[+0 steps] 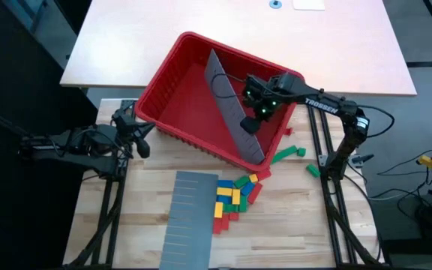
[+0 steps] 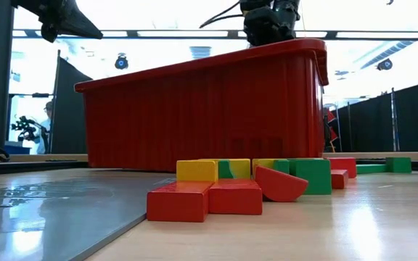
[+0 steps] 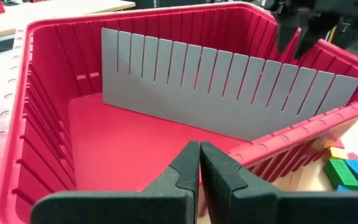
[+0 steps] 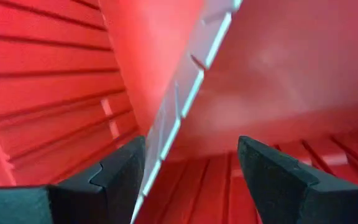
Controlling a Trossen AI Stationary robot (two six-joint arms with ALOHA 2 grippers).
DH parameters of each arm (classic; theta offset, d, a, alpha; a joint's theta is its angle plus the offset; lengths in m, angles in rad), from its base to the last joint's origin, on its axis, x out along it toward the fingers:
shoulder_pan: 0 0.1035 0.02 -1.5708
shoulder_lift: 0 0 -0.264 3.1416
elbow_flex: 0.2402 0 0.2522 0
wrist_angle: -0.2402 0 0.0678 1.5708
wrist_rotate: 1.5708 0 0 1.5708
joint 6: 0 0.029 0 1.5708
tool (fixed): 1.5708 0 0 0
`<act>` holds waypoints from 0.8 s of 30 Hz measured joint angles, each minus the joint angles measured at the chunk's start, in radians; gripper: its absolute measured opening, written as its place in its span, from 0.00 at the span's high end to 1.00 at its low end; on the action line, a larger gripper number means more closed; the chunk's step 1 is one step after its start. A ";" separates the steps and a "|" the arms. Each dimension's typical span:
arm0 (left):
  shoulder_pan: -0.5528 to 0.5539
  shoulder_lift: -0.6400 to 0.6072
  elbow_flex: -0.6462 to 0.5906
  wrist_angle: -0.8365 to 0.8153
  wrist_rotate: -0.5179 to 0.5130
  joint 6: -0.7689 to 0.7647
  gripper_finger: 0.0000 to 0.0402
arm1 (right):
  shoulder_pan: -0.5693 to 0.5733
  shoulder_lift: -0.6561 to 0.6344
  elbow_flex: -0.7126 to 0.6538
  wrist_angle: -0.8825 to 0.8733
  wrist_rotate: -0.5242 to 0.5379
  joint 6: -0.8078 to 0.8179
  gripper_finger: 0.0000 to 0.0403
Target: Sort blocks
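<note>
With fingers spread, the right hand point(image 1: 250, 125) should straddle the grey divider point(image 1: 232, 106) squarely inside the bin point(image 1: 172, 112); left hand point(image 1: 145, 139) clenched

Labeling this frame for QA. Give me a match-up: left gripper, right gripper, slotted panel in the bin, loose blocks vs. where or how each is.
Things:
1. left gripper
2. right gripper
3. grey slotted panel in the red bin
4. blocks

States:
A. fingers apart, inside the bin by the panel
B. scattered on the wooden table outside the bin
C. fingers together, outside the bin's left corner
D. standing on edge, diagonal across the bin

Pairs: 1-C, 2-A, 3-D, 4-B
</note>
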 joint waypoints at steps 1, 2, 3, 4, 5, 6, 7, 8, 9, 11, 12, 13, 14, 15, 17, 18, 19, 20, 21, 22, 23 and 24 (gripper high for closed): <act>0.000 -0.002 0.000 0.000 0.000 0.000 1.00 | 0.007 0.000 -0.005 -0.007 0.015 0.004 0.40; 0.000 -0.005 0.000 0.000 0.002 0.000 1.00 | 0.014 0.000 -0.010 -0.011 0.029 0.008 0.39; 0.000 -0.006 0.000 0.000 0.004 0.000 1.00 | 0.018 0.000 -0.015 -0.012 0.037 0.013 0.39; 0.000 -0.007 0.000 0.000 0.004 0.000 1.00 | 0.022 0.000 -0.018 -0.013 0.043 0.018 0.39; 0.000 -0.009 0.000 0.000 0.004 0.000 1.00 | 0.025 0.000 -0.020 -0.011 0.042 0.021 0.39; 0.000 -0.011 0.000 0.000 0.004 0.000 1.00 | 0.025 0.000 -0.021 -0.005 0.042 0.025 0.39; 0.000 -0.011 0.000 0.000 0.004 0.000 1.00 | 0.025 0.000 -0.024 0.002 0.042 0.030 0.39; 0.000 -0.012 0.000 0.000 0.004 0.001 1.00 | 0.027 0.000 -0.026 0.007 0.042 0.039 0.39; 0.000 -0.013 0.000 -0.001 0.004 0.003 1.00 | 0.028 0.000 -0.029 0.008 0.042 0.045 0.39; 0.000 -0.014 0.000 -0.001 0.004 0.004 1.00 | 0.035 0.000 -0.035 0.008 0.040 0.050 0.40; 0.000 -0.015 0.000 -0.001 0.004 0.005 1.00 | 0.036 0.000 -0.039 0.009 0.035 0.052 0.40; 0.000 -0.015 0.000 -0.001 0.004 0.006 1.00 | 0.040 0.000 -0.043 0.010 0.034 0.052 0.40; 0.000 -0.016 0.000 -0.001 0.003 0.007 1.00 | 0.041 0.000 -0.046 0.012 0.034 0.052 0.40; 0.000 -0.017 0.000 -0.001 0.003 0.008 1.00 | 0.042 0.000 -0.050 0.013 0.034 0.052 0.40; 0.000 -0.017 0.000 -0.001 0.003 0.008 1.00 | 0.045 0.000 -0.059 0.031 0.035 0.054 0.40; 0.000 -0.018 0.000 -0.001 0.003 0.008 1.00 | 0.046 0.000 -0.065 0.049 0.035 0.061 0.40; 0.000 -0.018 0.000 -0.001 0.003 0.008 1.00 | 0.047 0.000 -0.071 0.066 0.032 0.072 0.40; 0.000 -0.018 0.000 -0.001 0.003 0.008 1.00 | 0.047 0.000 -0.079 0.083 0.022 0.079 0.40; 0.000 -0.018 0.000 -0.001 0.003 0.010 1.00 | 0.047 0.000 -0.087 0.099 0.009 0.088 0.40; 0.000 -0.018 0.000 -0.001 0.003 0.011 1.00 | 0.047 0.000 -0.098 0.123 0.001 0.098 0.40; 0.000 -0.018 0.000 -0.001 0.003 0.011 1.00 | 0.047 0.000 -0.108 0.144 -0.010 0.104 0.41; 0.000 -0.018 0.000 -0.001 0.003 0.011 1.00 | 0.047 0.000 -0.118 0.156 -0.018 0.109 0.41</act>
